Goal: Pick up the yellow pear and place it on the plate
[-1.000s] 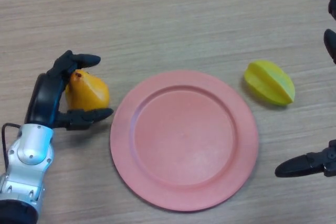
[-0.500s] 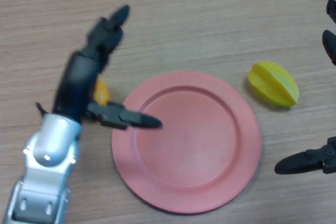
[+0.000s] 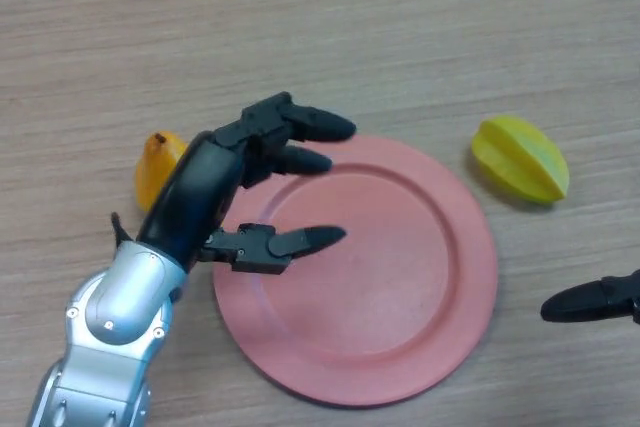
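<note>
Since the earlier frames, the left hand [image 3: 215,182] is no longer wrapped around the yellow pear [image 3: 157,166]; it has swung across toward the middle of the view, and the pear is lying on the tabletop [image 3: 320,27] behind the forearm, still off the plate [image 3: 430,297]. That wood-grain tabletop is filling the whole view and carrying everything. On it, the round pinkish-red plate is sitting near the centre, with nothing resting inside it. Over its left rim the left hand is hovering, its arm coming in from the lower left; its fingers [image 3: 320,125] are reaching out over the plate's upper-left edge while the thumb is pointing across the plate lower down, so the fingers are spread apart and holding nothing. The yellow pear is lying just left of the plate, partly hidden by the black forearm, its stem end pointing up in the view. A yellow-green ribbed fruit [image 3: 520,159] is lying near the plate's upper right, apart from the rim. At the right edge, the right hand [image 3: 592,300] is showing only a dark tip, beside the plate's right side; whether it is open cannot be told.
</note>
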Motion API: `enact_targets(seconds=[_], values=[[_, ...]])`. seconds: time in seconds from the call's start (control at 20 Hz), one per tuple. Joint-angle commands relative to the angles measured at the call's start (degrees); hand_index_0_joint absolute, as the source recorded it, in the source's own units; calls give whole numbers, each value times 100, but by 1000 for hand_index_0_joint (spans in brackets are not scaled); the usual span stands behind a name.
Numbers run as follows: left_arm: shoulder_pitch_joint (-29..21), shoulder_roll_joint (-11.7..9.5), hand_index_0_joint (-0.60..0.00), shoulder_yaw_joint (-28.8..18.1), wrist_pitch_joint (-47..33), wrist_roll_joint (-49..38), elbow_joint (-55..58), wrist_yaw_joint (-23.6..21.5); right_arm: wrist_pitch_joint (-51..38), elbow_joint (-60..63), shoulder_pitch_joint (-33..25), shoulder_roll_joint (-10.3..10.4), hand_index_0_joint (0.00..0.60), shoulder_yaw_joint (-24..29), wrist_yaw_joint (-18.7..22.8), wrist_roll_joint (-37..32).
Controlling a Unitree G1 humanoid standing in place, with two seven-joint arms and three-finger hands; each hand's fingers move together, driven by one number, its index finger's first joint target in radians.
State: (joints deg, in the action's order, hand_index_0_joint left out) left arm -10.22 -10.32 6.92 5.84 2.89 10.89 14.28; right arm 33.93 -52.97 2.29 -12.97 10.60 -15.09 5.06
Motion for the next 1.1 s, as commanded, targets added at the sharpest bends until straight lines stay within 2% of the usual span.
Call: enact_targets(seconds=[0.05,0.2,0.3,0.35,0.4,0.45,0.5,0.9,1.0,1.1], values=[[-118,-57,-600,-236,-238,-387,243,-185,-906,-173,-106,-183,0,314,172,-52],[-137,-57,-600,-296,29,-535,328,-35,-992,-100,-106,-187,0,338,164,-122],[-142,-57,-402,-309,137,-612,372,16,-999,-65,-115,-199,0,326,155,-109],[-128,-59,-252,-314,288,-695,417,68,-988,-50,-106,-197,0,317,134,-112],[-107,-68,-152,-311,414,-729,464,127,-948,-48,-103,-201,0,311,102,-121],[-65,-78,-19,-309,640,-766,576,250,-848,-55,-108,-207,0,315,42,-150],[-28,-83,0,-298,659,-761,624,295,-831,-59,-124,-210,0,324,38,-174],[133,-144,0,-381,1101,-873,857,379,-848,-33,-89,-184,0,295,69,-262],[152,-209,0,-583,1065,-1040,602,448,-831,-5,-112,-196,0,282,77,-303],[-91,-409,0,-1031,225,-873,-561,292,-1096,143,-133,-217,0,233,82,-230]])
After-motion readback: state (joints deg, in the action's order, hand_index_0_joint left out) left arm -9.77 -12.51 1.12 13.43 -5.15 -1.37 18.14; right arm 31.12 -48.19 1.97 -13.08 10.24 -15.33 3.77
